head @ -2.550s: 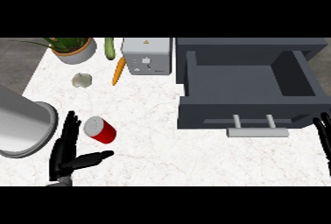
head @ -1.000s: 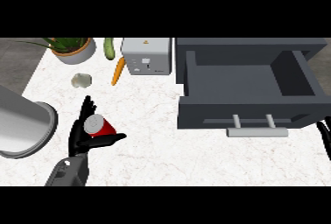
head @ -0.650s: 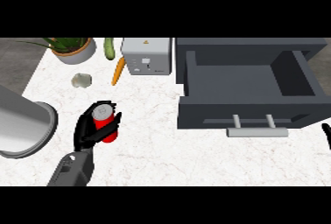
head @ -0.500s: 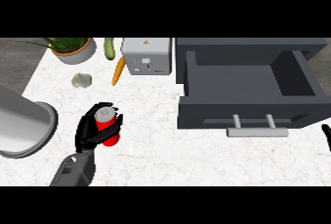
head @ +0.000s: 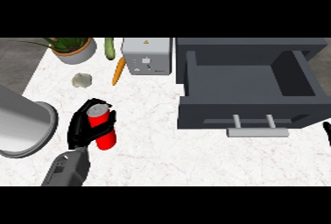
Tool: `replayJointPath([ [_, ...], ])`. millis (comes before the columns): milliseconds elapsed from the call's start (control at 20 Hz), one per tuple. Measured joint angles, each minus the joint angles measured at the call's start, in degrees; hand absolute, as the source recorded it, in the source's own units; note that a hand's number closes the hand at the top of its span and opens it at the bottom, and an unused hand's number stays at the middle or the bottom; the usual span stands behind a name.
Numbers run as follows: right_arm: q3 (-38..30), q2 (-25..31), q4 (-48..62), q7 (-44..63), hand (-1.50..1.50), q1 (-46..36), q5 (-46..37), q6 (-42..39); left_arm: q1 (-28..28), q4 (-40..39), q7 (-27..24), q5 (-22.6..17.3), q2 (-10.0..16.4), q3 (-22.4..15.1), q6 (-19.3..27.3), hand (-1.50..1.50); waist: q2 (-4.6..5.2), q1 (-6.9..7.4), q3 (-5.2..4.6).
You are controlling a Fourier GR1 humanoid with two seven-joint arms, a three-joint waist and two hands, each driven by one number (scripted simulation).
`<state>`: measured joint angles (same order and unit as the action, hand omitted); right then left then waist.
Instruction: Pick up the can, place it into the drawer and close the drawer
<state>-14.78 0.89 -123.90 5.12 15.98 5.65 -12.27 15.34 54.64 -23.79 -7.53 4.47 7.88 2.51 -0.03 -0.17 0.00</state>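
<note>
While the grey left forearm rises from the lower edge of the white marble tabletop, the left hand is curled round the red can, fingers on one side and thumb on the other. The can stands tilted in that grasp, its silver top pointing away from the robot, left of the tabletop's middle and well apart from the drawer. At the right edge only a black sliver of the right hand shows; whether it is spread or closed cannot be told. Just left of the can lies a large grey cylindrical vessel, cut off by the edge. Farther right, the dark grey drawer stands pulled open, its pale handle facing the robot. Beyond the can sit a small pale lump, an orange carrot and a grey toaster. Farthest back are a green cucumber and a potted plant.
</note>
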Motion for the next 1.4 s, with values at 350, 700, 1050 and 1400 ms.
replayJointPath([
  [350,1.7,-0.7,-2.7,-0.9,-1.50,3.8,0.0,0.6,-0.8,9.1,5.8,-0.9,1.4,-1.1,-0.5,1.50,-0.06,0.02,0.02],
  [700,-0.1,-0.2,-2.3,-0.7,-1.50,3.1,1.4,-0.3,2.5,17.2,13.5,1.3,0.4,-5.0,1.9,1.50,-0.07,-0.04,0.03],
  [1050,-0.3,-0.2,-3.4,0.8,-1.50,2.5,1.2,0.2,9.5,23.3,23.4,4.9,-2.1,-9.4,6.8,1.50,-0.05,-0.16,0.03],
  [1400,-0.4,0.3,-2.5,-0.8,-1.50,2.7,1.5,0.4,19.2,24.6,33.1,7.5,-3.9,-13.8,12.1,1.50,-0.03,-0.34,0.03],
])
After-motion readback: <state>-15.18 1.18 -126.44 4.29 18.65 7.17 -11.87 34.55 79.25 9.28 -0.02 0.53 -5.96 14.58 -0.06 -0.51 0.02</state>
